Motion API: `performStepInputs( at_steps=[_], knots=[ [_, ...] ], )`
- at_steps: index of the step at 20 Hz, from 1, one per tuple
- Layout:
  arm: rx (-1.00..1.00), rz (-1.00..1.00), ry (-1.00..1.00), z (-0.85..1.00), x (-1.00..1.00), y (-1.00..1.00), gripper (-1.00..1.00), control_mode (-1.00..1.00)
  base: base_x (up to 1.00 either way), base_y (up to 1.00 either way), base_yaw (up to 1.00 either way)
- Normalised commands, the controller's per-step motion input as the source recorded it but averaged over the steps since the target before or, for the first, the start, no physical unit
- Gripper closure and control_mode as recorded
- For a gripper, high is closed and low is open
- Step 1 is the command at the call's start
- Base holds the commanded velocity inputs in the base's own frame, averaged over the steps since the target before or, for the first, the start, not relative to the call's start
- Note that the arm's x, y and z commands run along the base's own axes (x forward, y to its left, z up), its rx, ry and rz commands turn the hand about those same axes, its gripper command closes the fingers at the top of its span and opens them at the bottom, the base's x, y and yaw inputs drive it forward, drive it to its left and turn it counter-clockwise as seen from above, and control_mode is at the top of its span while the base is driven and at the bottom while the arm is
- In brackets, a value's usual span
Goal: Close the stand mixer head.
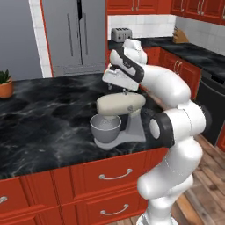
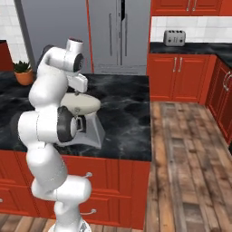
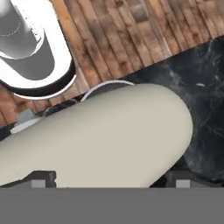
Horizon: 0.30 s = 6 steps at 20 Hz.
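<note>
— Where is the cream-beige, rounded oblong stand mixer head [image 1: 121, 105] at this moment?

— It sits on its grey stand [image 1: 132, 130] on the black marble counter top [image 1: 48, 123], near the front edge of that counter. It lies about level, with its rounded front end over the grey metal bowl [image 1: 105, 128]. In the right base view the same head [image 2: 86, 104] shows partly behind the white arm.

— And the two-finger gripper [image 1: 117, 89]?

— It is directly above the mixer head, at the head's top side, pointing down at it. In the hand view the beige head [image 3: 100, 140] is very close under the camera, and the two dark finger tips [image 3: 41, 178] are above it (the left one over its top, the right one past its edge). So the fingers stand apart, but the head is not between them. I cannot tell if they really press on it or only stand above it.

— What else is around the mixer?

— A small green plant in an orange pot [image 1: 5, 84] stands on the same counter, well apart from the mixer, at the far left corner. Behind the mixer, on the back counter, is a silver toaster [image 1: 121, 34], and beside that a grey refrigerator with two doors [image 1: 74, 35]. Below the mixer, the counter has red drawers with metal handles [image 1: 115, 176].
</note>
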Motion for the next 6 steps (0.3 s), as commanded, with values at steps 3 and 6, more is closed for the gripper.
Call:
performStepInputs(
  at_steps=[3, 6],
  knots=[
    [-0.23, -0.02, -0.25, 0.0, -0.1, 0.42, -1.0, -1.0, 0.0, 0.0, 0.0],
    [-0.01, 0.0, -0.05, 0.0, -0.13, 0.04, -1.0, -1.0, 0.0, 0.0, 0.0]
  ],
)
